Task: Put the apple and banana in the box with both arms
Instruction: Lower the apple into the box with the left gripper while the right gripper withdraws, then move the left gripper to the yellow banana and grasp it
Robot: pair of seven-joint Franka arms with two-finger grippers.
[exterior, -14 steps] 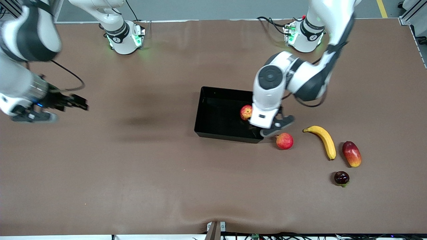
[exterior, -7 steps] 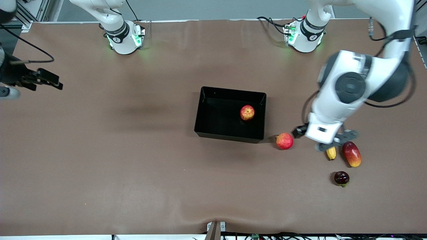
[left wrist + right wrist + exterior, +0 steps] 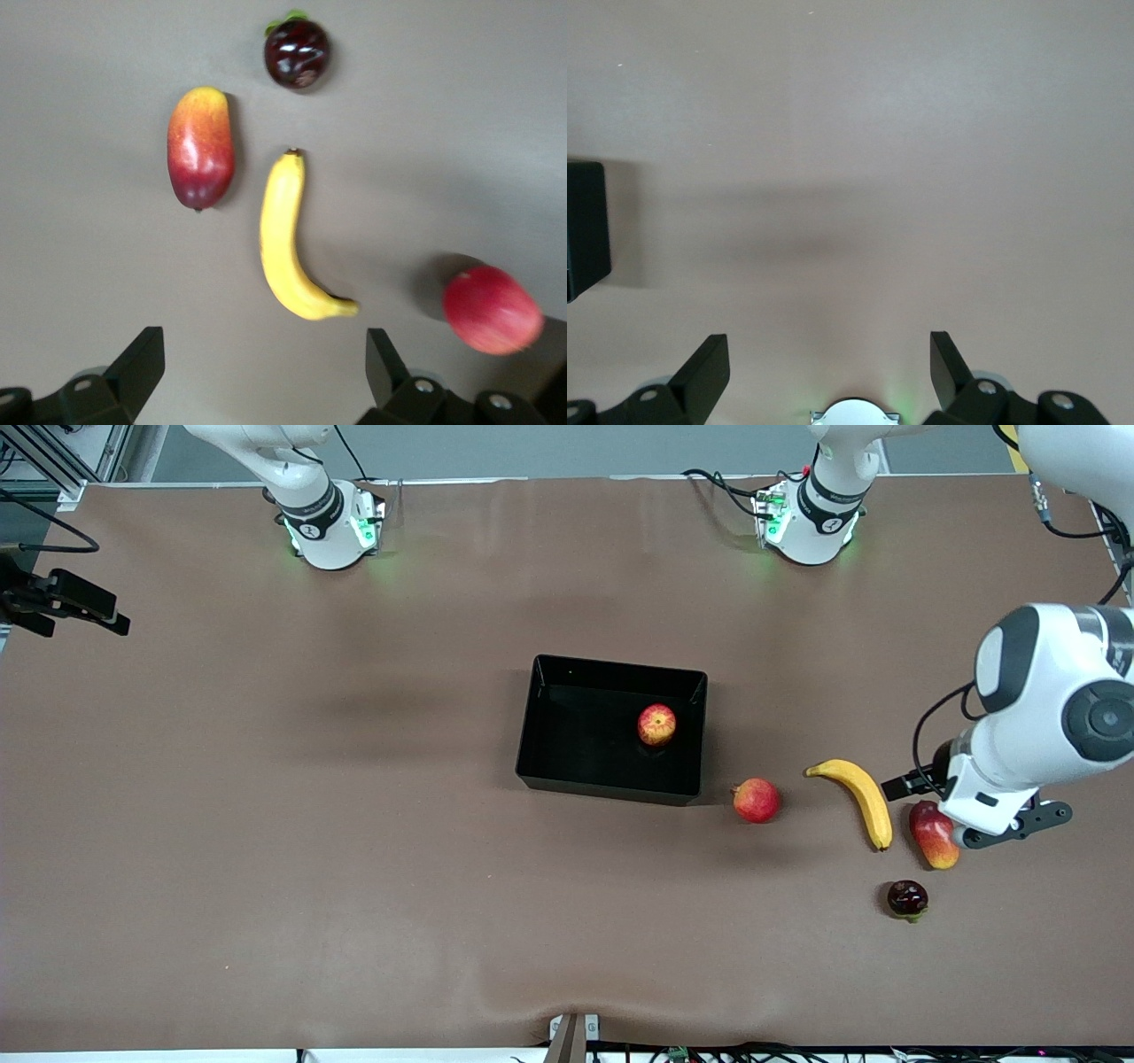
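Black box (image 3: 567,691) at table centre holds the apple (image 3: 656,724) at its 3 o'clock wall, the banana (image 3: 858,797) lies toward the left arm's end, and both grippers, left (image 3: 261,376) over the mango (image 3: 932,834) and right (image 3: 828,372) over bare table, gape empty.

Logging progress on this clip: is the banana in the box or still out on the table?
Out. The banana lies on the table between a pinkish-red round fruit and a mango; only the apple sits inside the box.

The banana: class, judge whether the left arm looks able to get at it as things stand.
Probably yes. The left gripper hangs open above the table, the banana lies bare and uncovered, and the mango beside it stands apart from it.
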